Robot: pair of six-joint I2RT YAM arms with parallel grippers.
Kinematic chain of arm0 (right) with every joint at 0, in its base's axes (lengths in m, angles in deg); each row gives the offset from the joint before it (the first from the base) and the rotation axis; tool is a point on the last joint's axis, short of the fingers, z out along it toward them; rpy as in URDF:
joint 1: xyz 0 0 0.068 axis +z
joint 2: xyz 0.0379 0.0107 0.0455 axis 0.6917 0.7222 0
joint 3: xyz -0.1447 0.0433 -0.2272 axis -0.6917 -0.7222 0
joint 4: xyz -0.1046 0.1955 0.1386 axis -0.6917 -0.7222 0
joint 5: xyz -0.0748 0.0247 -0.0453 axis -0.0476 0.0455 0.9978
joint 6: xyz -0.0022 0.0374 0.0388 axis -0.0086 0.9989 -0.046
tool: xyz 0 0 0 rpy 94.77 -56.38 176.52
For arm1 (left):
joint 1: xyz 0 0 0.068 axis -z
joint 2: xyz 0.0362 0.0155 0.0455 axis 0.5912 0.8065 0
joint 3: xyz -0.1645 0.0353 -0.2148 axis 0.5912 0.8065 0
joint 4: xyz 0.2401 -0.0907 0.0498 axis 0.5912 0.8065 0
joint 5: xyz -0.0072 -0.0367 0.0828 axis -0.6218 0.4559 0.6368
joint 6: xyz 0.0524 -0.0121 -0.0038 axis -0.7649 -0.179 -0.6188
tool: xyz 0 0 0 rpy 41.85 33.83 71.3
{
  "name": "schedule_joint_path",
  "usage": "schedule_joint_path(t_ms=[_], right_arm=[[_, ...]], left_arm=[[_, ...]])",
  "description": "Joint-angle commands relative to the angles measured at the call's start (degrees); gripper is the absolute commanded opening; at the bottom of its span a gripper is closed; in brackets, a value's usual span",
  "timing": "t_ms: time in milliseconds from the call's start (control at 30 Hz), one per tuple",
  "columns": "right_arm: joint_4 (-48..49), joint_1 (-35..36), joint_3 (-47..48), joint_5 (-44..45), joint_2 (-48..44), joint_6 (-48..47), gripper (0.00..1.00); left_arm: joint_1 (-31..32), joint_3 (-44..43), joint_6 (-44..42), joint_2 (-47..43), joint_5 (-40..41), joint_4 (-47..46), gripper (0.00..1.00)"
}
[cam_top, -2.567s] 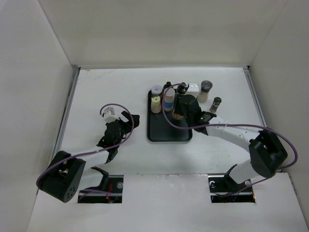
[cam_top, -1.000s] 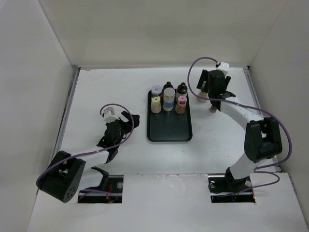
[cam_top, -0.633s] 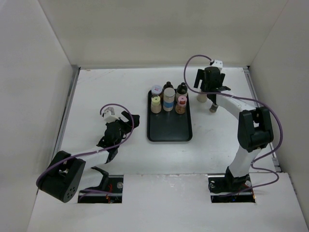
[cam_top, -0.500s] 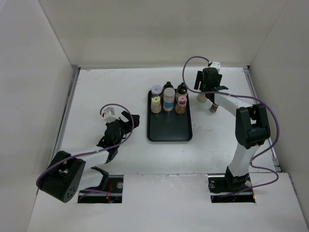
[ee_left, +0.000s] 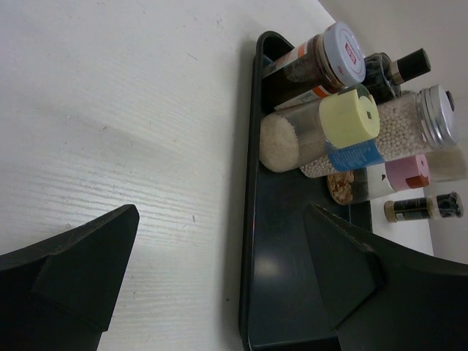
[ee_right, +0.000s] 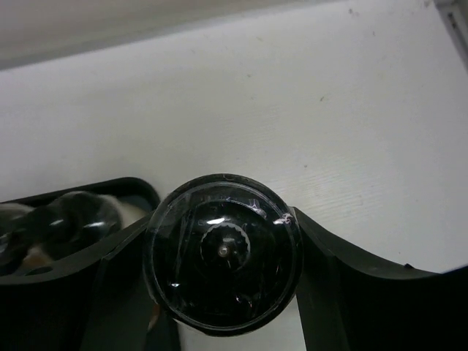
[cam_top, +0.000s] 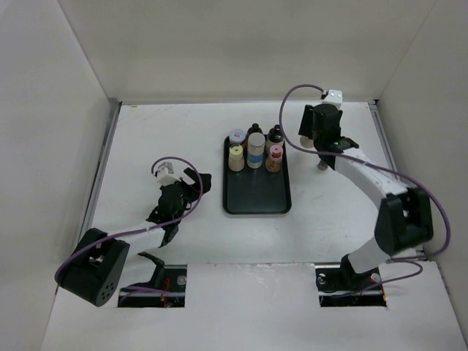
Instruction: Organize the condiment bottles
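Grips the dark-lidded jar (ee_right: 223, 256) by its lid in the right gripper (ee_right: 221, 219), fingers (ee_right: 124, 278) tight on either side. Holds it near the far right corner of the black tray (cam_top: 256, 197), lifted off the table (cam_top: 146, 139). Advisable to keep it upright, clear the tray rim, and set it in the bare near part, apart from the bottles (cam_top: 255, 150) grouped at the far end. Reaches far with the right arm, wrist pointing more sideways than down. Rests the left gripper (cam_top: 194, 183) left of the tray, wide open, holding nothing. Notes one small dark bottle (cam_top: 322, 162) standing outside the tray.
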Motion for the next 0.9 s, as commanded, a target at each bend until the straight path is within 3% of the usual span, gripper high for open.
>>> schedule_joint_path(t_ms=[0,133,267,467,867], right_arm=[[6.04,4.7,-3.99,2.12,-13.66,-0.12,0.61],[5.78,12.43,-12.35,2.21,-23.96,2.86,0.61],[5.42,21.39,-14.74,0.72,-27.23,4.62,0.61],[8.67,32.91,-11.41,-1.04,-17.85,6.21,0.61],[15.8,42.85,-8.59,2.82,-1.14,7.26,0.61]], left_arm=[[-0.32,-0.49,-0.7,-0.72,0.15,-2.67,1.0],[-0.23,-0.4,-0.7,-0.99,0.68,-2.67,1.0],[-0.93,-0.66,-0.61,-0.55,0.5,-2.58,1.0],[-1.28,-0.67,-0.61,-0.55,0.59,-2.5,1.0],[-1.64,-0.14,-0.61,-1.61,0.68,-2.23,1.0]])
